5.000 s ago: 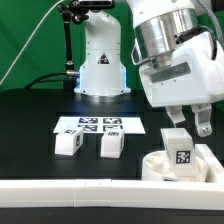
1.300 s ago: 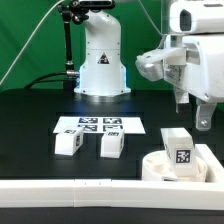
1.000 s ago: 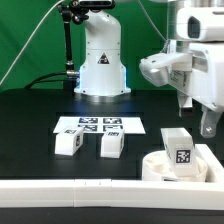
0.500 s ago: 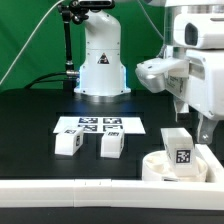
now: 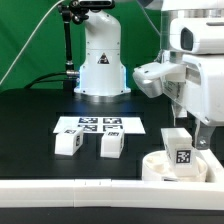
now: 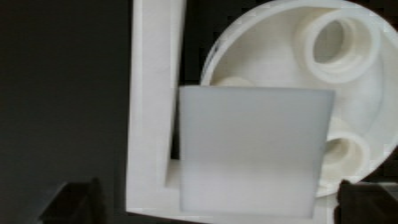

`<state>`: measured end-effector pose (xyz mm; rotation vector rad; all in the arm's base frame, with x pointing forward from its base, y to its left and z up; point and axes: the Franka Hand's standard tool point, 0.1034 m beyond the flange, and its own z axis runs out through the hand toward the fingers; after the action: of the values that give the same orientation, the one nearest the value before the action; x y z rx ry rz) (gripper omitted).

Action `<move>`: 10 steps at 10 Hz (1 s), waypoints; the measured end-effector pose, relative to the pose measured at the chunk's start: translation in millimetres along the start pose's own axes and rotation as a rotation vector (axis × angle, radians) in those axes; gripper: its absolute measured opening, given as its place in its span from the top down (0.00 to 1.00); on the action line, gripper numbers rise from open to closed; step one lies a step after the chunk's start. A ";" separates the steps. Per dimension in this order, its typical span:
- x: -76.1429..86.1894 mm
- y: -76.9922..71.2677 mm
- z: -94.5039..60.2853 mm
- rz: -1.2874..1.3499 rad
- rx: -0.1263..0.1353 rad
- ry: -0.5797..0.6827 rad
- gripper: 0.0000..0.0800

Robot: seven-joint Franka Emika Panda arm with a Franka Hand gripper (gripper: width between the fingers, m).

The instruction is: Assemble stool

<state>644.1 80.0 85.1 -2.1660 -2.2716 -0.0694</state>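
Note:
The stool's round white seat disc (image 5: 160, 168) lies at the exterior view's right, against the white rail. One short white leg (image 5: 179, 146) with a square tag stands upright on it. My gripper (image 5: 186, 130) is open just above and around this leg, with one finger (image 5: 203, 134) beside the leg's right side. In the wrist view the leg (image 6: 258, 140) fills the space between my dark fingertips (image 6: 365, 200), with a gap on each side, and the gripper (image 6: 217, 203) holds nothing. The seat disc (image 6: 285, 70) shows its round sockets. Two more legs (image 5: 68, 143) (image 5: 111, 146) lie loose.
The marker board (image 5: 100, 126) lies flat behind the two loose legs. The long white rail (image 5: 80, 190) runs along the front edge and also shows in the wrist view (image 6: 157, 90). The robot's white base (image 5: 100, 65) stands at the back.
The gripper, which had lifted off the upright leg, has come back down over the last second, so its fingers now straddle the leg's top. The parts have not moved.

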 end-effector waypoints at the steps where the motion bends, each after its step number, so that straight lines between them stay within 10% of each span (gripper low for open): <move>1: -2.2 -2.1 3.2 0.003 0.005 0.000 0.19; 3: -3.7 -4.6 5.5 0.008 0.010 0.000 0.51; 10: -4.0 -4.8 5.3 0.245 0.012 0.002 0.58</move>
<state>639.6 75.9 79.5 -2.4156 -1.9801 -0.0564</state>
